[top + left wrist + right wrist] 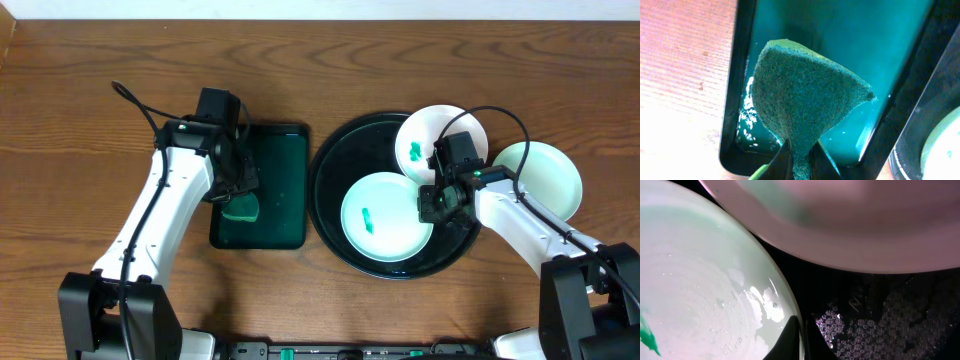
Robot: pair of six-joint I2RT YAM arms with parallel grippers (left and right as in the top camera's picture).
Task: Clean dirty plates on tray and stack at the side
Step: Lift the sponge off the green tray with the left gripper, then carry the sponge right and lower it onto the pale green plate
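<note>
On tray (328, 190), front plate (395, 235) rim pinched between right jaws

1. Brown wood-grain table (100, 80) fills the overhead frame.
2. Round black tray (335, 160) lies on it, right of centre.
3. Rectangular dark green tray (280, 180) lies on it at centre-left, just beside the round black tray's left rim, with a narrow gap.
4. Pale mint plate (550, 170) lies on the wood at the right, just outside the round black tray.
</note>
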